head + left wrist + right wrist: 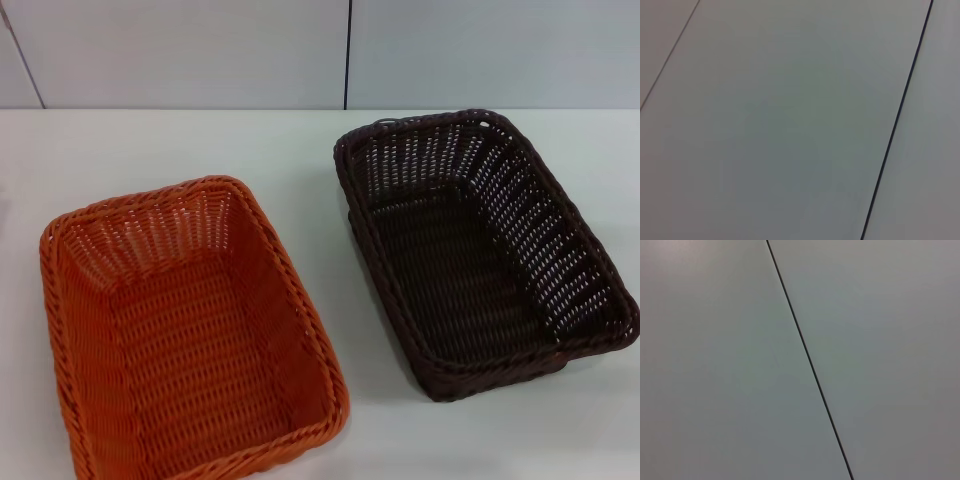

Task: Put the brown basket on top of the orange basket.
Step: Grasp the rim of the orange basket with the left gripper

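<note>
The orange basket (pixel 185 335) sits on the white table at the near left in the head view, empty, its long side running away from me. The brown basket (pixel 480 245) sits to its right, a little farther back, empty and turned slightly. A strip of bare table separates the two. Neither gripper nor arm shows in the head view. Both wrist views show only plain grey-white panels with thin dark seams; no basket and no fingers appear in them.
The white table (pixel 300 170) reaches back to a pale panelled wall (pixel 200 50) with a dark vertical seam. Bare table lies behind the orange basket and between the baskets.
</note>
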`<control>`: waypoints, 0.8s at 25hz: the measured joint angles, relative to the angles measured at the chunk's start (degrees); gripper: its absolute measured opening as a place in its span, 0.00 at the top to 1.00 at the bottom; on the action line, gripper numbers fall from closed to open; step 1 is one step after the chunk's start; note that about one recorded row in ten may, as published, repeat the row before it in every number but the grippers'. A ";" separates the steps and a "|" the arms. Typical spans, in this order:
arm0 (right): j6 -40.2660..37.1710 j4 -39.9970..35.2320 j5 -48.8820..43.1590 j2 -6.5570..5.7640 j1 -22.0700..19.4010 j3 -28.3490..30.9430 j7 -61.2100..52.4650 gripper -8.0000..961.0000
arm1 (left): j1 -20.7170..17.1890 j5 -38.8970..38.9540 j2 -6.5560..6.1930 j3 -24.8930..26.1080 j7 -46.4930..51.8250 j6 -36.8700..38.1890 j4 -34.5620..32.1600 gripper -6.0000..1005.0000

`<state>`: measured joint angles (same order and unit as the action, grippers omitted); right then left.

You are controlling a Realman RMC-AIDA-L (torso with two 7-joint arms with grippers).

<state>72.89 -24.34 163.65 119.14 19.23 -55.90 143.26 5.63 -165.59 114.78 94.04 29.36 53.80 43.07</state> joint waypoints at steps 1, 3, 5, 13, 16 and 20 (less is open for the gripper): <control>0.11 -0.01 0.00 0.01 -0.06 0.00 0.00 0.15 | 0.00 0.00 0.00 0.00 0.00 0.01 0.00 0.22; 0.41 -0.02 0.00 0.02 -0.14 0.00 0.00 0.15 | -0.02 0.00 0.00 0.00 0.01 0.05 0.00 0.22; 0.57 -0.02 0.00 0.04 -0.24 0.01 0.00 0.15 | -0.07 0.00 0.00 0.03 0.02 0.10 0.00 0.22; 1.28 0.02 0.00 0.17 -1.02 1.00 0.00 0.15 | -0.26 0.00 0.00 0.12 0.05 0.19 -0.04 0.23; 1.40 0.29 0.00 0.23 -1.15 1.30 0.00 0.15 | -0.30 0.00 0.00 0.13 0.05 0.20 -0.09 0.23; 1.44 0.44 0.00 0.24 -1.20 1.44 0.00 0.15 | -0.56 0.00 0.00 0.09 0.09 0.25 -0.07 0.23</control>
<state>74.33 -23.91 163.65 119.38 18.03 -54.45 143.26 5.07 -165.58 114.78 94.13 29.45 54.05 42.99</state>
